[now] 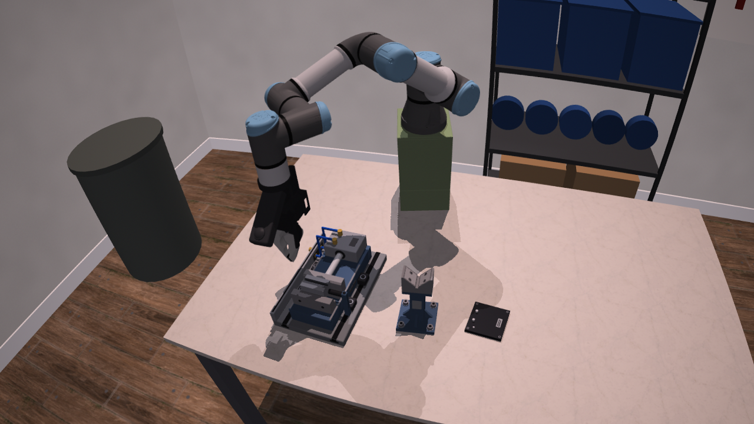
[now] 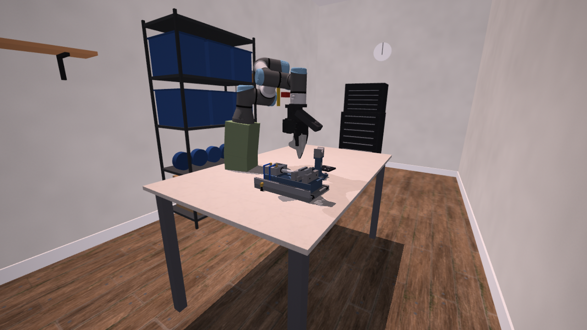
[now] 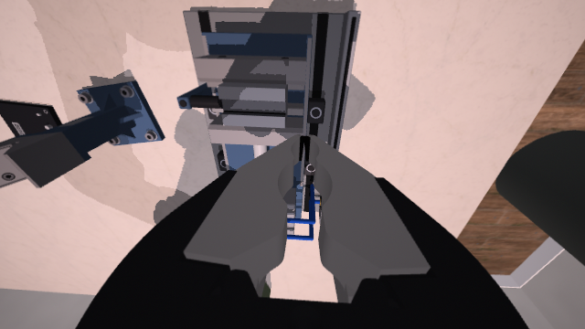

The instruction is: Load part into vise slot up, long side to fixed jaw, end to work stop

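Note:
My gripper (image 1: 291,258) (image 2: 300,156) (image 3: 304,137) is shut and empty, above the hose side of the vise (image 1: 311,316) (image 3: 260,45). The grey part (image 1: 311,287) (image 3: 253,94) lies between the open jaws. Its long side is close against the fixed jaw (image 3: 251,68); contact is hard to tell. Its left end in the wrist view meets the work stop (image 3: 204,101), or nearly so. A lengthwise step shows on it, but shadow makes the slot's direction unclear. The moving jaw (image 3: 247,136) stands on the rod side. The infeed plate (image 1: 485,320) (image 3: 27,116) bears no block.
The V-block (image 1: 417,284) (image 2: 318,153) (image 3: 50,157) stands empty between the vise and the infeed plate. Blue air hoses (image 1: 320,245) (image 3: 313,210) rise beside the cylinder, close to my fingers. A dark bin (image 1: 139,211) stands beyond the table edge.

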`<state>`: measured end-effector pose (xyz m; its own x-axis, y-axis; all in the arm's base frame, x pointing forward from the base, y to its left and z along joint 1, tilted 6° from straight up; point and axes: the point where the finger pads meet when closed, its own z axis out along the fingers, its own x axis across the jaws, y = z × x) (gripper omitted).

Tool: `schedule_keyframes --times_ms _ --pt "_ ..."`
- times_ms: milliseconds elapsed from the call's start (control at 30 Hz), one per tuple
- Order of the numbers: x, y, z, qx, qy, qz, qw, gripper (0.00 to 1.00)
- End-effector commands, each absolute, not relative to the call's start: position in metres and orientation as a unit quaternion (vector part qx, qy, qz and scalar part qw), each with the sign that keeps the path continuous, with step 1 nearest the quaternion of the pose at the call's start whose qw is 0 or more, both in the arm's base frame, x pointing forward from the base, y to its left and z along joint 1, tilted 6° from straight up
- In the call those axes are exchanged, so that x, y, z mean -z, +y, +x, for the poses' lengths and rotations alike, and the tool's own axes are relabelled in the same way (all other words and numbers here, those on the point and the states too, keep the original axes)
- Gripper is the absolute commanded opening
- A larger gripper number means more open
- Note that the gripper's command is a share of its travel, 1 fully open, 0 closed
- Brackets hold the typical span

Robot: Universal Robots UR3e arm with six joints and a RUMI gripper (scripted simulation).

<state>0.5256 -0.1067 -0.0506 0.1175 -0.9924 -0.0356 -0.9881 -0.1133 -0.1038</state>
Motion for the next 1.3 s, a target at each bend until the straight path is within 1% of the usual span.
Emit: schedule_keyframes --times_ms 0,1267 --pt "0.051 -0.107 0.527 0.023 0.664 -0.746 0.051 0.0" --pt "0.096 -0.104 0.53 0.023 0.664 -0.746 0.051 0.0"
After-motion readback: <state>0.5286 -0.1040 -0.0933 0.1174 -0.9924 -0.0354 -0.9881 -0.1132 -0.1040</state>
